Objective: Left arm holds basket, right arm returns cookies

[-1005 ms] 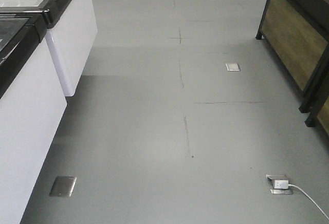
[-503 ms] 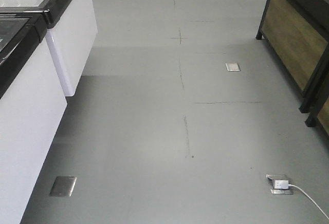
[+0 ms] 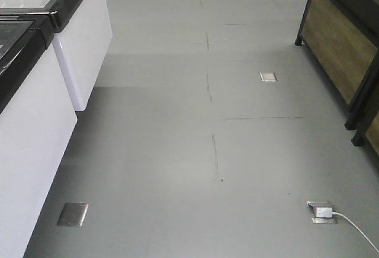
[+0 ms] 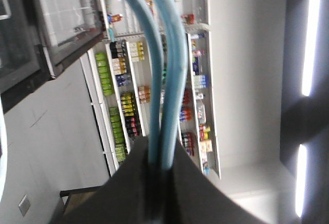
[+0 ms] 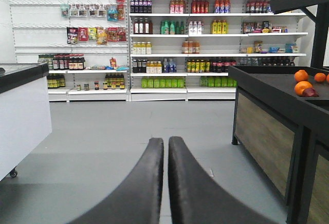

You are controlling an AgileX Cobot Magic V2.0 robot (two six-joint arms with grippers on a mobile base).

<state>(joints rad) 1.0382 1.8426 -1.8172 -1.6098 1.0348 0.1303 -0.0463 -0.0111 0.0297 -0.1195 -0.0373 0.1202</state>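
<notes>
Front view: grey floor [image 3: 177, 151], white freezer [image 3: 35, 128] at 9 o'clock, wooden stand [image 3: 340, 45] at 2 o'clock, plugged socket [image 3: 323, 212] at 5 o'clock. No arm, basket or cookie box in sight.

Left wrist view: left gripper [image 4: 157, 165] clamped on both basket handles [image 4: 172, 59], running up to 12 o'clock.

Right wrist view: right gripper [image 5: 168, 149] pressed shut, holding nothing. Shelves [image 5: 180, 34] at 12 o'clock, oranges [image 5: 303, 82] at 3 o'clock.

Cookie box unseen anywhere. Probably light, stiff cardboard, easily crushed, so best pinched gently across the narrow faces.
</notes>
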